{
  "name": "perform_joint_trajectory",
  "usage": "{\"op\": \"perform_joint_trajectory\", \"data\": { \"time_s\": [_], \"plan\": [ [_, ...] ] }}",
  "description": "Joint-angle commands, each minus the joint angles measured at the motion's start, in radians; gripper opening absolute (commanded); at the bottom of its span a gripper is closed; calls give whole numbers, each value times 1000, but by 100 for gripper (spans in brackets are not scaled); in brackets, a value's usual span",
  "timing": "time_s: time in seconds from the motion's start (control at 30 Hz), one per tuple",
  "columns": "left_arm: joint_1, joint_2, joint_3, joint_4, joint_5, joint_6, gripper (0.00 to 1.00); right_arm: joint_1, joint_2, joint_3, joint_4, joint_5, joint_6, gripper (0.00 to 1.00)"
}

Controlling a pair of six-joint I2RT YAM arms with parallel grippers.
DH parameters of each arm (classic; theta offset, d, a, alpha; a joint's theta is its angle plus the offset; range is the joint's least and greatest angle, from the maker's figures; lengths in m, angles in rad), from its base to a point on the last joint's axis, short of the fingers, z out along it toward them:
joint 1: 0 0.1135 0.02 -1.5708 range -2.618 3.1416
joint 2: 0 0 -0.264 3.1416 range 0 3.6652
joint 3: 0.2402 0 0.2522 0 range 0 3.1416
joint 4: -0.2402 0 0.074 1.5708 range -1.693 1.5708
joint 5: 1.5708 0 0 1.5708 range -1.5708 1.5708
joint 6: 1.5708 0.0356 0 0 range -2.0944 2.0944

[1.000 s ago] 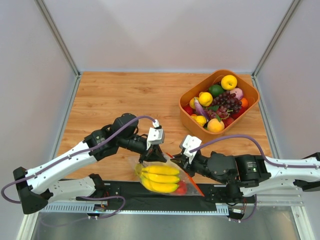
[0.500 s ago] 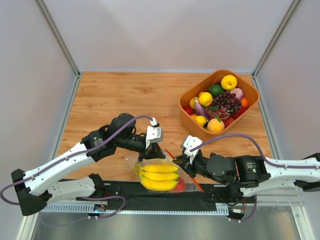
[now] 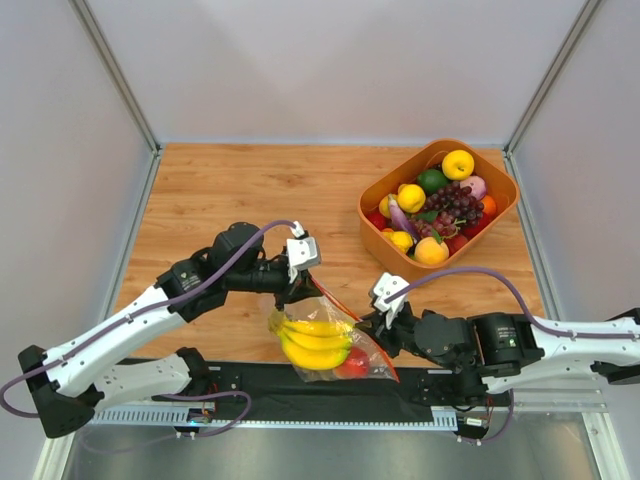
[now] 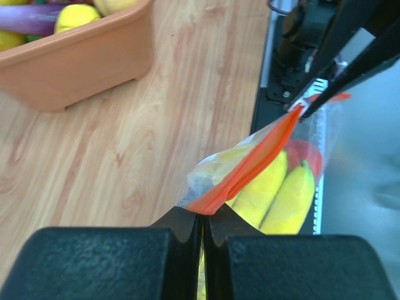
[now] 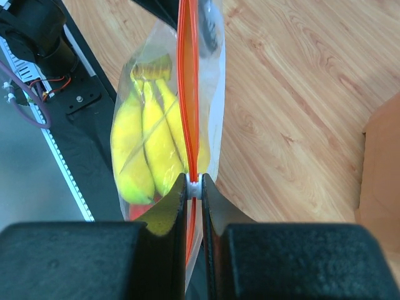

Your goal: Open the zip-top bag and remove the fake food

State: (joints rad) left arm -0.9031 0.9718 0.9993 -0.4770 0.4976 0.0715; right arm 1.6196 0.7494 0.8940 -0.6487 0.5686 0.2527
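The zip-top bag (image 3: 335, 345) hangs stretched between my two grippers over the table's near edge. Inside it are a yellow banana bunch (image 3: 312, 342) and a red fruit (image 3: 352, 363); no tan-brown balls show. My left gripper (image 3: 300, 290) is shut on the bag's corner at one end of the red-orange zip strip (image 4: 256, 159). My right gripper (image 3: 375, 325) is shut on the white slider (image 5: 195, 187) of the strip (image 5: 186, 94). In the right wrist view the bananas (image 5: 144, 150) hang left of the strip. In the left wrist view the bananas (image 4: 281, 194) lie beneath it.
An orange basket (image 3: 380, 190) with grapes, lemons and other fruit stands at the back right, and its wall shows in the left wrist view (image 4: 81, 69). A black rail (image 3: 250, 400) with cables runs along the near edge beneath the bag.
My left gripper has pulled toward the back of the table with the bag's corner. My right gripper has shifted a little right. The strip is now drawn taut and the bag hangs more tilted.
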Motion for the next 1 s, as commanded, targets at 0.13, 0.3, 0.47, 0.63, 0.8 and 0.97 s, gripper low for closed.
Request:
{"op": "perform_joint_trajectory", "data": {
  "time_s": [0.13,0.3,0.47,0.63,0.8,0.97],
  "plan": [
    [87,-39,-1,17,-290,-36,0,-1,-58,-40,-60,8,95,0],
    [139,-39,-1,-3,-494,-76,0,0,-96,-50,-106,16,129,0],
    [246,-38,-1,-9,-524,-154,0,0,-116,-66,-140,20,166,0],
    [294,-45,-2,-11,-528,-167,0,0,-119,-78,-167,10,189,0],
    [300,-64,-16,18,-457,-141,0,0,-128,-83,-175,8,198,0],
    [300,-97,-37,74,-251,-119,0,0,-125,-58,-164,11,188,1]
  ]
}}
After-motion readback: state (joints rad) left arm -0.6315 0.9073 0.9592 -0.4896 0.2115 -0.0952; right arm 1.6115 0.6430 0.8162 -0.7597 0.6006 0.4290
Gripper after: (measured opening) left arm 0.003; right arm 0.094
